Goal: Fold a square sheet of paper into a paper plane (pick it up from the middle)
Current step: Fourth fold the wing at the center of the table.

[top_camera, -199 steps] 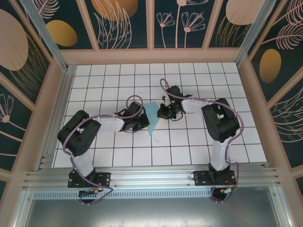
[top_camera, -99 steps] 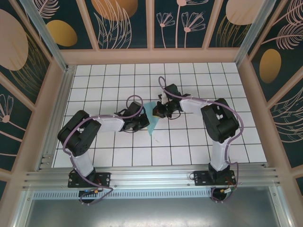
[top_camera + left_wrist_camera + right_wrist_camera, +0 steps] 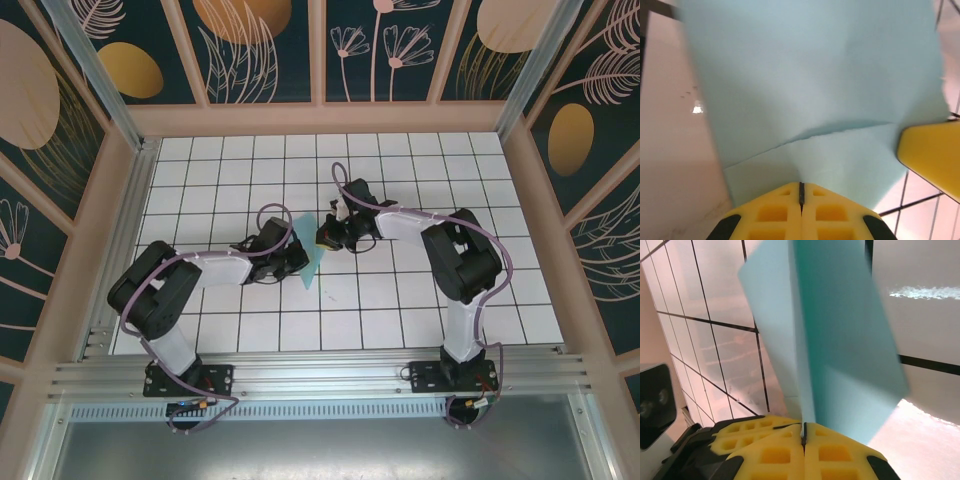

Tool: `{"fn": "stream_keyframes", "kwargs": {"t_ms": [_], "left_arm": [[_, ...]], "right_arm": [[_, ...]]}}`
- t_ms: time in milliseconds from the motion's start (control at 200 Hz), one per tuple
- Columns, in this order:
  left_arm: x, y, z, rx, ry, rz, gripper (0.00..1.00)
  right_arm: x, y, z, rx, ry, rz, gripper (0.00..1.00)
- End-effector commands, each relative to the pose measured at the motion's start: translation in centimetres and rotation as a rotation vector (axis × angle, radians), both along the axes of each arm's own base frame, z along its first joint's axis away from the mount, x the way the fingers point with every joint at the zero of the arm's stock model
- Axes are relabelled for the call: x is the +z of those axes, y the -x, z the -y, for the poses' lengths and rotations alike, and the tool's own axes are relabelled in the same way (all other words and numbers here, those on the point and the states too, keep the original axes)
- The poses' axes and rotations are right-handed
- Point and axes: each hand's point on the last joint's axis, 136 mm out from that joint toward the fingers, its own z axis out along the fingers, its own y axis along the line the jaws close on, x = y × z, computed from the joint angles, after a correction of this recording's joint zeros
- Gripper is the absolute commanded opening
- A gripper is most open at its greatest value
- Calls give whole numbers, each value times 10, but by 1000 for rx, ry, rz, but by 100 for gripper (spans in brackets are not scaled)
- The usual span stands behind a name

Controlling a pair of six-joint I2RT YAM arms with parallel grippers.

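The square sheet of paper [image 3: 313, 262] is light turquoise and folded into a narrow tapered shape like the paper plane, its point toward the near side. It is held between both arms at mid-table. My left gripper [image 3: 297, 258] is shut on its left edge. In the left wrist view the sheet [image 3: 815, 75] rises from the closed left gripper [image 3: 801, 186], with a crease across it. My right gripper [image 3: 325, 238] is shut on the other side. In the right wrist view the folded layers [image 3: 840, 340] stand up from the closed right gripper [image 3: 803, 427].
White grid-tiled table [image 3: 400, 300] inside a pink-framed enclosure with patterned walls [image 3: 260, 60]. One yellow finger [image 3: 932, 157] of the right gripper shows at the paper's right edge. The left gripper's yellow fingers [image 3: 755, 429] lie right beside my right jaws.
Both grippers have moved left with the paper between them, the right one closing in on the left. The paper looks narrower from above. The left arm's elbow has swung outward.
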Motion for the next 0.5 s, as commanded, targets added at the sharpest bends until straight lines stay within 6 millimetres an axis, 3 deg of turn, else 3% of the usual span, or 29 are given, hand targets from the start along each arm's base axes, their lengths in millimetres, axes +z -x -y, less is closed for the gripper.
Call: {"fn": "stream_keyframes", "kwargs": {"t_ms": [0, 300, 495], "left_arm": [[22, -7, 2, 16, 71, 82, 4], [39, -4, 8, -39, 160, 180, 13], [43, -2, -8, -75, 44, 287, 23]], "right_arm": [[6, -8, -8, -30, -22, -3, 4], [4, -6, -7, -40, -3, -30, 4], [7, -7, -9, -52, -12, -58, 4]]}}
